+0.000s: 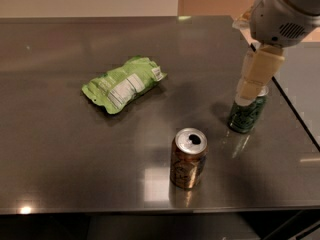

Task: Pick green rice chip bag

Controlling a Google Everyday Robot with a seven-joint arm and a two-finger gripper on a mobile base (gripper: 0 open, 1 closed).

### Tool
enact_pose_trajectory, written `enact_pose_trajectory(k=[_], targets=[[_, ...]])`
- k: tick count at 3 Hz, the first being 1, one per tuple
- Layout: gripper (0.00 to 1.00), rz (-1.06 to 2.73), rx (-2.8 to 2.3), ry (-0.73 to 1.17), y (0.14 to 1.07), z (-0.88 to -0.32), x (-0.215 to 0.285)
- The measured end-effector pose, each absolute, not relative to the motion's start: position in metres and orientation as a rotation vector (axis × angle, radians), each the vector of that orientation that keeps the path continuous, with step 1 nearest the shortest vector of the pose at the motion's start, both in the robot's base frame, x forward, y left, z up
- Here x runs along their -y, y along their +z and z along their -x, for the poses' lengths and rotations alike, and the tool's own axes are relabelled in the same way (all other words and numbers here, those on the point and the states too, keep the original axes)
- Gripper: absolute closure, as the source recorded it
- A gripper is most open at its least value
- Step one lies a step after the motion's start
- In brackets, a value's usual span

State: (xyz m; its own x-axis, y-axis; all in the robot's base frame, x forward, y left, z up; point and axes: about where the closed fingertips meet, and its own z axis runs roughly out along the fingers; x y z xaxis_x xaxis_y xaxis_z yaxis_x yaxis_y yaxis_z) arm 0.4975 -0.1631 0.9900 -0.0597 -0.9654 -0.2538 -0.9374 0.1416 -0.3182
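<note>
The green rice chip bag lies flat on the dark table, left of centre, crumpled lime-green with a white label panel. My gripper hangs from the white arm at the upper right, far to the right of the bag. Its cream fingers point down just over the top of a dark green soda can. It holds nothing that I can see.
A brown-gold can with an open top stands at the front centre. The dark green can stands at the right, near the table's right edge. A second surface lies beyond that edge.
</note>
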Motion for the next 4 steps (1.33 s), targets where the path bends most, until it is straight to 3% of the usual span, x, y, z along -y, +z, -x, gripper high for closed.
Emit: enact_pose_trajectory(k=[4], targets=[[0.00,2.212,-1.606,-0.043,0.947,-0.600,0.014]])
